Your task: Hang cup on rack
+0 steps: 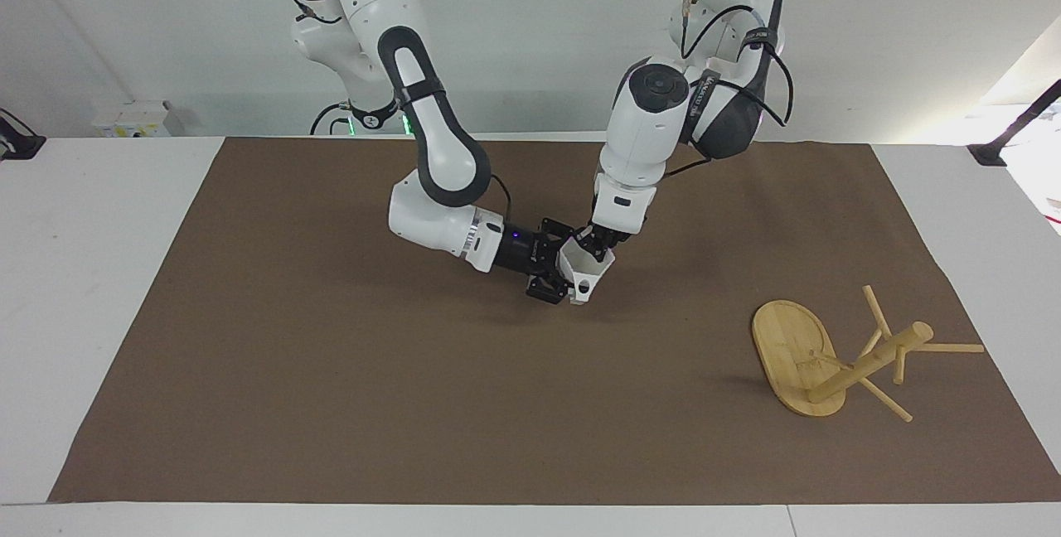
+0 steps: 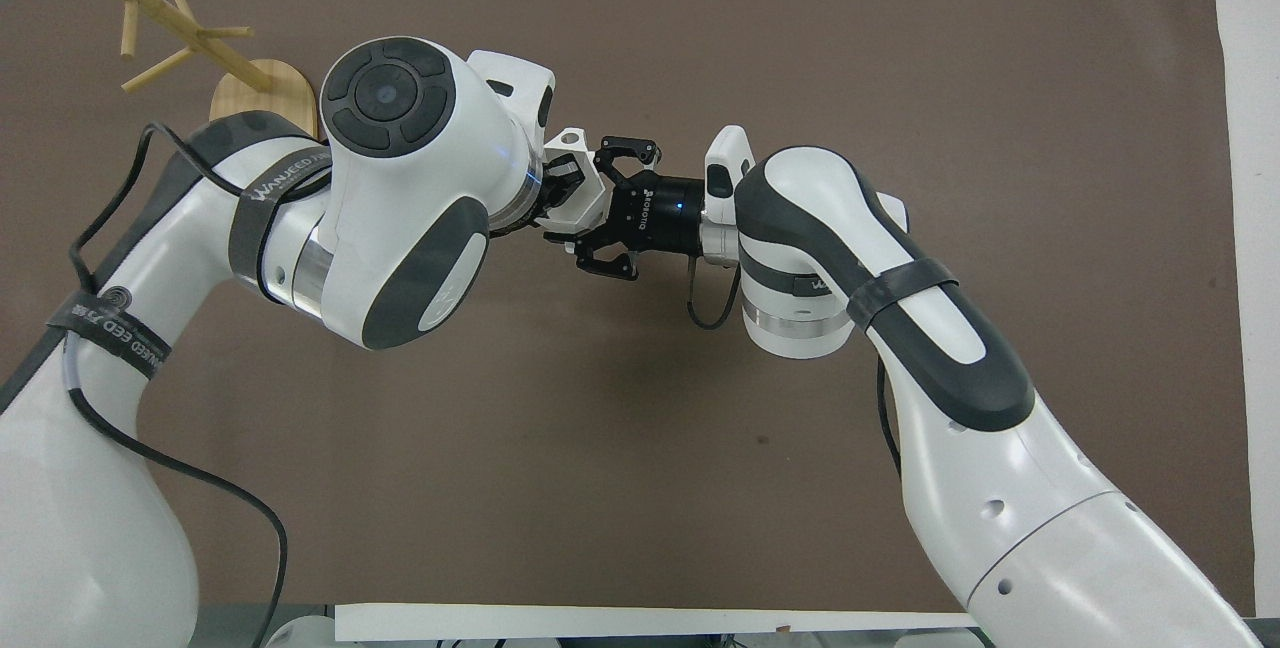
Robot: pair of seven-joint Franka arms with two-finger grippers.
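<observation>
Mid-handover: cup (image 1: 585,268) aloft, right gripper (image 1: 557,272) clamping its base, left gripper (image 1: 598,245) pinching its rim. Rack (image 1: 837,356) lay toppled; righting and hanging remained.

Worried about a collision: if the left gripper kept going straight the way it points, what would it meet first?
The left gripper points down into the cup, which the right gripper holds by its base, so it would likely hit the cup's inside, then the mat.

Cup (image 1: 587,268) between both pincers mid-mat, rack (image 1: 837,355) toppled toward left arm's end
</observation>
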